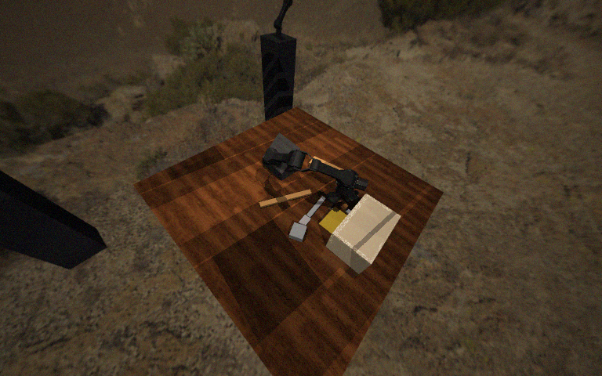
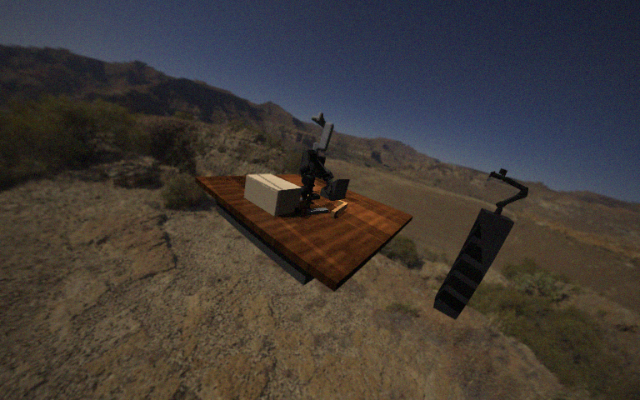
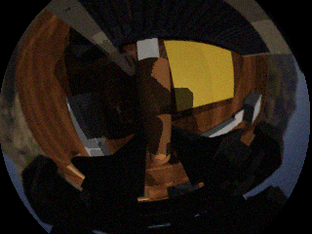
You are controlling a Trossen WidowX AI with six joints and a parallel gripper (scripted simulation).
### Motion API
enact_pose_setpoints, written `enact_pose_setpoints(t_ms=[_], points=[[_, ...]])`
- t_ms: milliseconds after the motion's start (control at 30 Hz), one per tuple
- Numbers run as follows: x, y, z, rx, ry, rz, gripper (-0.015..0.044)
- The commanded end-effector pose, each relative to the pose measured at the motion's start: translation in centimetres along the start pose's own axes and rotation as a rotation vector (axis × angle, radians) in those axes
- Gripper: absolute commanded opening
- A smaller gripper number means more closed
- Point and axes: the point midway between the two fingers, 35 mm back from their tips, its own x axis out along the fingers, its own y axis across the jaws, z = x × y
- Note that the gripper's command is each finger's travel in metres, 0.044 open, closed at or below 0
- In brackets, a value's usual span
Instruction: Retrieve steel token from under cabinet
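Note:
The cream cabinet [image 1: 376, 223] [image 2: 264, 188] stands on the table, its dark slotted front [image 3: 166, 21] at the top of the wrist view. The yellow marked area [image 1: 331, 220] [image 3: 207, 73] lies in front of it. My gripper [image 1: 337, 201] [image 2: 307, 197] [image 3: 156, 128] is low beside the marked area, shut on a brown stick [image 3: 166, 129] that points toward the cabinet, left of the yellow in the wrist view. A pale grey patch [image 3: 147, 49] shows at the stick's far end; I cannot tell whether it is the tip or the token. The token is not otherwise visible.
A grey bar with a block end [image 1: 298, 231] [image 3: 251, 108] lies beside the marked area. Another grey piece [image 3: 97, 146] lies on the other side of my gripper. A light wooden bar [image 1: 285, 198] [image 2: 339, 208] lies near the arm base, and another wooden piece shows behind the arm.

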Motion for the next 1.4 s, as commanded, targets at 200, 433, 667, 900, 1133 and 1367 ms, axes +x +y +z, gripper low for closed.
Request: enact_pose_setpoints(t_ms=[200, 433, 667, 900, 1133, 1367], points=[[0.2, -1.3, 0.3, 0.002, -0.002, 0.001, 0.0], [0.2, -2.1, 0.3, 0.002, -0.002, 0.001, 0.0], [0.2, -2.5, 0.3, 0.002, -0.002, 0.001, 0.0], [0.2, -2.4, 0.1, 0.002, -0.001, 0.001, 0.0], [0.2, -2.4, -0.5, 0.002, -0.001, 0.001, 0.0], [0.2, -2.3, -1.1, 0.002, -0.001, 0.001, 0.0]])
